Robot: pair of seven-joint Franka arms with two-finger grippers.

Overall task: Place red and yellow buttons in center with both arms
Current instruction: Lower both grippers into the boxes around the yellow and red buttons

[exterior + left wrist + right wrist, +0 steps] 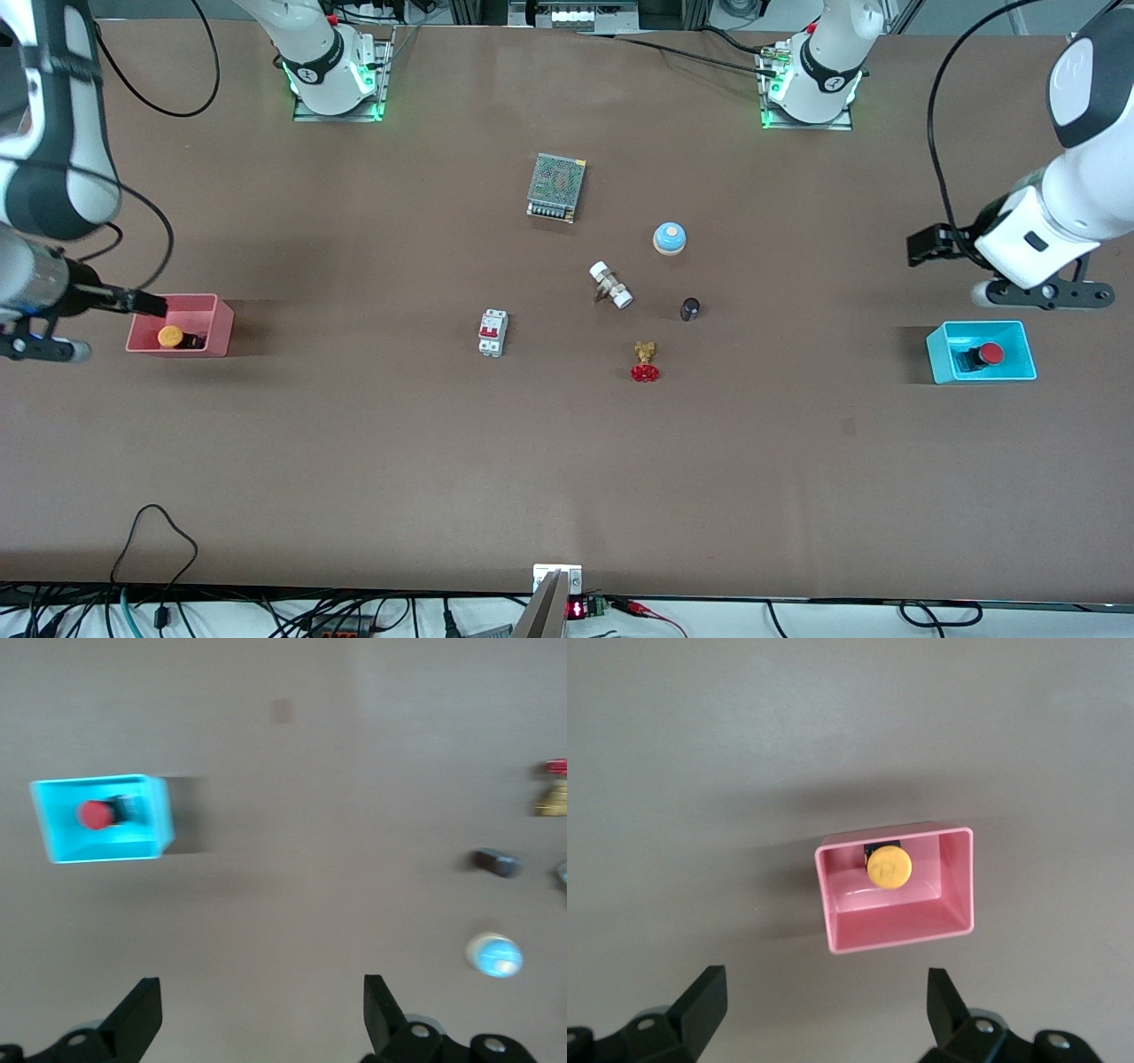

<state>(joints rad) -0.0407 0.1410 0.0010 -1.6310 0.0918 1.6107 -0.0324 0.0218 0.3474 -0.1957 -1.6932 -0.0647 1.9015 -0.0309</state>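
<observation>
At opposite ends of the table, two bins, one button each: yellow button [888, 868] lying on its side in the pink bin [957, 895] toward the right arm's end, red button [94, 814] likewise on its side in the cyan bin [159, 819] toward the left arm's end. Center of the tabletop [567, 425] not yet reached by either.

Likely trouble, judged from here:
- Fingers catching a bin wall on the way down, tipping or dragging the bin; walls close around each button, little room for wide-spread jaws.
- Round cap slipping out of a pinch, since each button lies sideways with its black body tucked against a wall.
- Crowding at the middle: blue dome [670, 237], brass valve [646, 362], white fitting [610, 284], small dark cylinder [689, 308] and breaker [493, 332] already there, so a careless set-down risks knocking one.
- Both arms converging on the same patch and clashing.

Right gripper [824, 1010]: jaws spread fully wide, nothing between them, up in the air just beside the pink bin rather than squarely over it; yellow button ahead of the fingertips, roughly on the midline between them.

Left gripper [263, 1014]: jaws equally wide, holding nothing, also hovering beside its bin; red button well off the midline, out past one finger [142, 1014]. Blurred left wrist view, so exact offset hard to call.
</observation>
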